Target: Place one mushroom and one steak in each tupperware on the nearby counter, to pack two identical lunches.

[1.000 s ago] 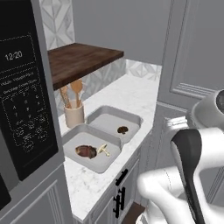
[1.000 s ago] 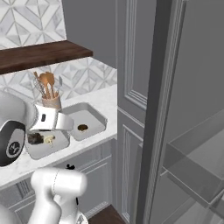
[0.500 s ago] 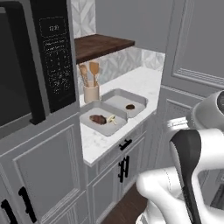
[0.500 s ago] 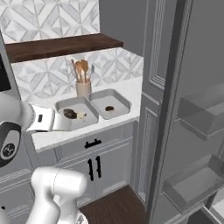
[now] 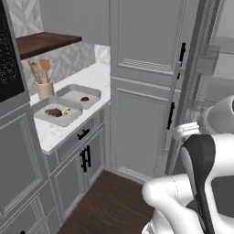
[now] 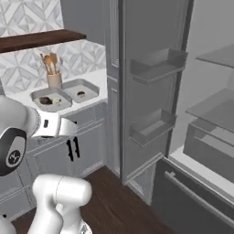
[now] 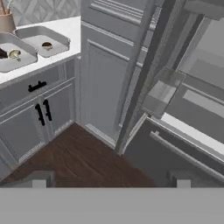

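Marble counter holds 2 tupperware, contents seemingly food; pincer tips apart.

two tupperware, two mushrooms, one steak

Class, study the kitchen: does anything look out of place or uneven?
The fridge door stands wide open. On the counter, the two tupperware hold unequal loads: the nearer tray has two items, the farther tray one. Nothing looks spilled or damaged.
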